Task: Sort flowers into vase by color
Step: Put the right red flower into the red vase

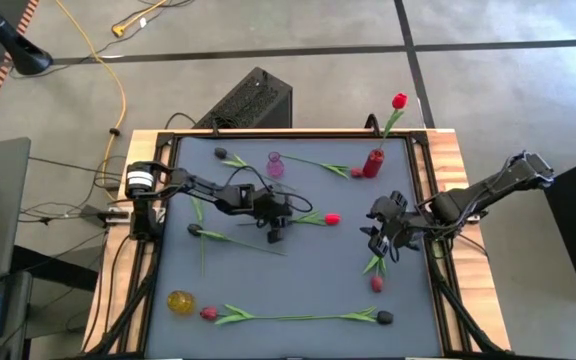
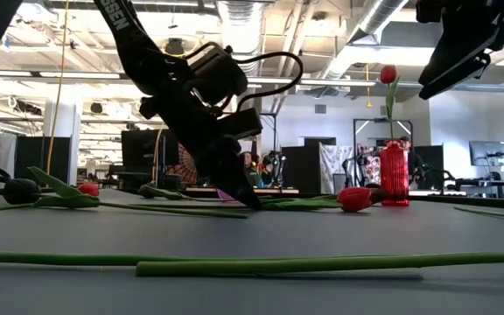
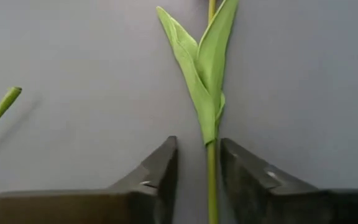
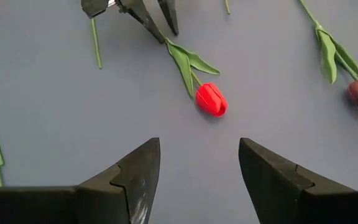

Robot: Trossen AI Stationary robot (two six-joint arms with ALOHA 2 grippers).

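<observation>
A red tulip (image 1: pixel 331 218) lies flat mid-table, its green stem (image 3: pixel 212 180) running back toward my left gripper (image 1: pixel 273 222). That gripper is open and points down at the table, one finger on each side of the stem just below the leaves (image 3: pixel 204 68). My right gripper (image 1: pixel 383 238) is open, hovers near the right edge and holds nothing; its wrist view shows the red tulip (image 4: pixel 211 99) ahead. A red vase (image 1: pixel 372 162) at the far edge holds one red tulip (image 1: pixel 399 101) upright. My left gripper comes from above with its fingers across the red tulip's stem (image 3: pixel 211 168), which lies on the table close against one finger (image 3: pixel 241 177). I cannot tell whether that finger touches the stem; the other finger (image 3: pixel 163 174) stands clear of it.
A pink vase (image 1: pixel 275 165) stands at the far middle and a yellow vase (image 1: pixel 180 301) at the near left. Several dark and crimson tulips lie about: far left (image 1: pixel 221 153), beside the red vase (image 1: pixel 356 172), left (image 1: pixel 194 229), near edge (image 1: pixel 208 313) (image 1: pixel 384 316), below the right gripper (image 1: pixel 376 284).
</observation>
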